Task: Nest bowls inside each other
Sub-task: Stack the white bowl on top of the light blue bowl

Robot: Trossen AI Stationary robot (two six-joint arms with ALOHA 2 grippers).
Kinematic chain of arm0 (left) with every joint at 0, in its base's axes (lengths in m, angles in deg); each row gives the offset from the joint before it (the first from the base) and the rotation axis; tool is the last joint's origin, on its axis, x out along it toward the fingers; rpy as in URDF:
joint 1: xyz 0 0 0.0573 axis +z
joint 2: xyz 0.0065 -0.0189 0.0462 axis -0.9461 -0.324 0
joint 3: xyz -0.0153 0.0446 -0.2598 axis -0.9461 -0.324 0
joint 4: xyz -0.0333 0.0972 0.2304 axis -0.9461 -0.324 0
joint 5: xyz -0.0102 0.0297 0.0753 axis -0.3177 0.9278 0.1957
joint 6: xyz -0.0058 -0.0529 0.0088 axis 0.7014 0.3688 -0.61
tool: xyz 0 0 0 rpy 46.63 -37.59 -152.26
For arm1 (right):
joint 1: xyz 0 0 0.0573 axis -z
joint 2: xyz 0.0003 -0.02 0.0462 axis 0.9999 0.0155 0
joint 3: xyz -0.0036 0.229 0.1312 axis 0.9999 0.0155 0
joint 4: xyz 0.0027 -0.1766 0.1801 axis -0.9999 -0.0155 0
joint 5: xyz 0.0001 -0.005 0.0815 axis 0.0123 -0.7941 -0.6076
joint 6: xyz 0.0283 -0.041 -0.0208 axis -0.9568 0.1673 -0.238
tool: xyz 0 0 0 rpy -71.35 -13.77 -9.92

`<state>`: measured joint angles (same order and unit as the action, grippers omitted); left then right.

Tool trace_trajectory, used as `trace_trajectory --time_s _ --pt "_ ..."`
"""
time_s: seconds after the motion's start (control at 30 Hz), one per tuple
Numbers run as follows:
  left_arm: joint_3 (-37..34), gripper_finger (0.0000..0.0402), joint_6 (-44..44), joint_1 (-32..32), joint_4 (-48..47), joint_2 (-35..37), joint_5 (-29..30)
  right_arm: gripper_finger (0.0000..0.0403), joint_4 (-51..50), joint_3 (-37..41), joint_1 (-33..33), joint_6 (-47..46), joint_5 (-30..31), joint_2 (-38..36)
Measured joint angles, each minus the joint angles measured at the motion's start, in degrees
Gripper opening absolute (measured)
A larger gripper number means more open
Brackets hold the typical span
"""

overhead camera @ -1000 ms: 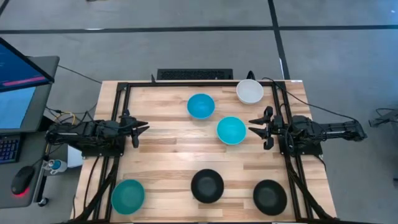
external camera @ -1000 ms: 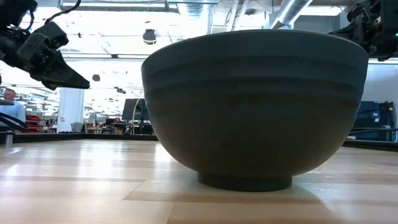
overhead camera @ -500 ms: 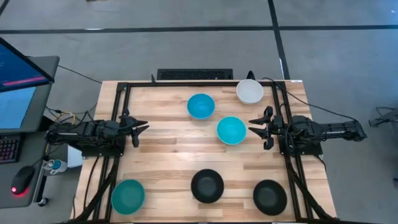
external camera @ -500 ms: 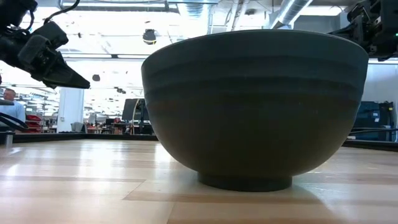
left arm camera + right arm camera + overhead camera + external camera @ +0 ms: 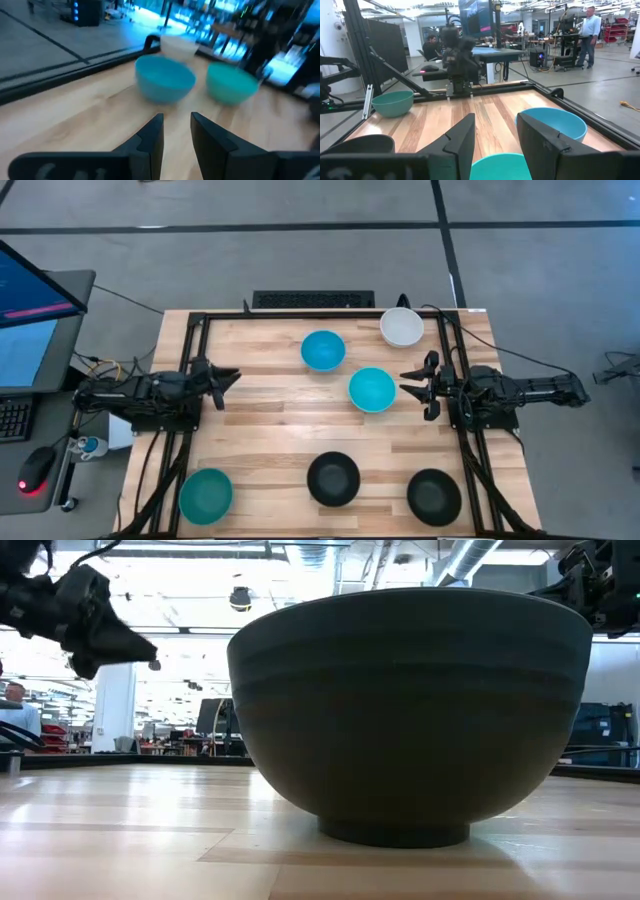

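Six bowls sit apart on the wooden worktop [image 5: 270, 405], none nested. Seen from above, the white bowl [image 5: 401, 327] stands at the worktop's 1 o'clock corner, one cyan bowl [image 5: 323, 350] near 12 o'clock and the second cyan bowl [image 5: 371, 389] just right of centre. Along the near edge, the teal-green bowl [image 5: 206, 494] lies at 7 o'clock, one black bowl [image 5: 333, 478] at 6 o'clock and the other black bowl [image 5: 434, 495] at 5 o'clock.

The left gripper [image 5: 222, 377] hovers over the worktop's 9 o'clock edge, fingers parted by a narrow gap and holding nothing. The right gripper [image 5: 418, 385] waits at the 3 o'clock edge, just beside the second cyan bowl, its fingers spread and empty. In the right wrist view, two people show in the room beyond.
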<state>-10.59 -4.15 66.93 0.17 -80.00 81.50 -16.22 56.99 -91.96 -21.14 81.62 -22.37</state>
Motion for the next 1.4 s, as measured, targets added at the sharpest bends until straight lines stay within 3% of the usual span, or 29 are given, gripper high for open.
trace_trajectory --time_s 0.2,0.37,0.57,0.77,0.97,1.17,1.4 --pt "0.0 0.0087 1.7 0.0 11.2 -0.9 -7.1 0.017 0.0 0.0 0.0 0.0 0.0 0.0" --pt "0.3 0.0087 -1.4 0.0 21.5 -5.1 -3.6 0.017 0.3 0.0 0.0 -0.4 0.0 0.0" --pt "7.0 0.0087 -2.3 0.0 22.9 -18.0 -1.7 0.017 -2.4 -2.1 0.0 -5.3 0.0 0.1" --pt "23.2 0.0087 -10.0 0.1 20.8 -36.0 1.1 0.017 -15.1 -15.0 0.8 -2.0 0.3 0.1" --pt "39.9 0.0087 -16.5 4.2 13.2 -48.2 3.4 0.017 -40.2 -32.0 2.9 2.0 6.6 4.8" --pt "51.1 0.0087 -11.2 11.5 -4.2 -55.6 -6.1 0.017 -58.4 -46.0 5.8 2.7 11.1 15.8" --pt "54.2 0.0087 -16.1 17.8 -1.1 -60.4 -14.1 0.017 -62.0 -56.5 10.6 -2.0 18.0 26.8"
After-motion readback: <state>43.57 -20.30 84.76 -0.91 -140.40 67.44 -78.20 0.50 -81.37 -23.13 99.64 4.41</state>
